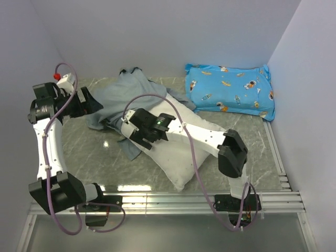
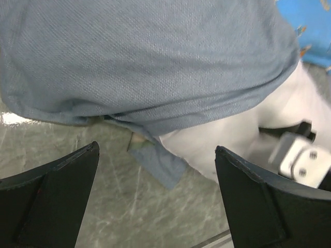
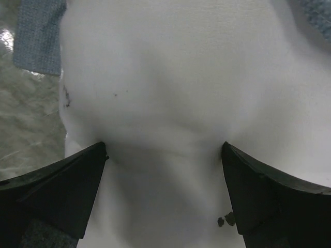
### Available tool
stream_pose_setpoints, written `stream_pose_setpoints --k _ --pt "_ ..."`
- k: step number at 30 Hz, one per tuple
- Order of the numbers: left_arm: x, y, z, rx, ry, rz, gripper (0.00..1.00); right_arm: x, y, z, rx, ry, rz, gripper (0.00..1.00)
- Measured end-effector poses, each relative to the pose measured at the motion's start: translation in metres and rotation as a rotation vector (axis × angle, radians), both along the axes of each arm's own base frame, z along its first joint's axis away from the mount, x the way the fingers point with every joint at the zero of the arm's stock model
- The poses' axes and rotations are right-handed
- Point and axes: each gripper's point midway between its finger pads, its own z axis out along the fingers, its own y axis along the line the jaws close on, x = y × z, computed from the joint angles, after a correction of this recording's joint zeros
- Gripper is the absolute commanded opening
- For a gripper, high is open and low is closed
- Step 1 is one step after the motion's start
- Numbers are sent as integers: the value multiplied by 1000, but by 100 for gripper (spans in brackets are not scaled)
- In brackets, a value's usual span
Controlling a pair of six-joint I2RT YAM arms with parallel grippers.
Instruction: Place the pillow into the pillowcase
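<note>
The white pillow (image 1: pixel 184 157) lies slantwise in mid-table; its far left end is covered by the grey-blue pillowcase (image 1: pixel 131 92), which lies crumpled at the back. My right gripper (image 1: pixel 127 131) is open, with its fingers pressed down on the pillow's left edge; in the right wrist view the pillow (image 3: pixel 165 93) bulges between the spread fingers of that gripper (image 3: pixel 164 175). My left gripper (image 1: pixel 97 105) is open and empty at the pillowcase's left edge. In the left wrist view that gripper (image 2: pixel 155 196) hovers over bare table, the pillowcase (image 2: pixel 145 57) just ahead and the pillow (image 2: pixel 222 139) showing beneath it.
A bright blue cartoon-print cushion (image 1: pixel 231 92) lies at the back right against the wall; a corner of it shows in the left wrist view (image 2: pixel 310 26). White walls close the back and sides. A metal rail (image 1: pixel 210 197) runs along the table's near edge.
</note>
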Motion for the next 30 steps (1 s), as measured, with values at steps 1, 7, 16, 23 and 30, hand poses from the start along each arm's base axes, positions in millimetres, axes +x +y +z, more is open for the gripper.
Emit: stream_pose_setpoints --k 1,7,16,23,30 --pt "-3 -1 -5 8 4 -10 99 1 1 -6 -16 4 -2 79" --pt "-35 -10 -45 144 -29 -155 83 14 -2 -13 26 70 -43 0" --pt "-48 -77 -101 426 -130 -468 53 48 -24 39 289 190 -131 0" --pt "11 -90 -82 630 -279 -337 49 37 -17 49 346 242 -101 0" --pt "53 -83 -103 700 -199 -249 51 34 -15 50 370 275 -101 0"
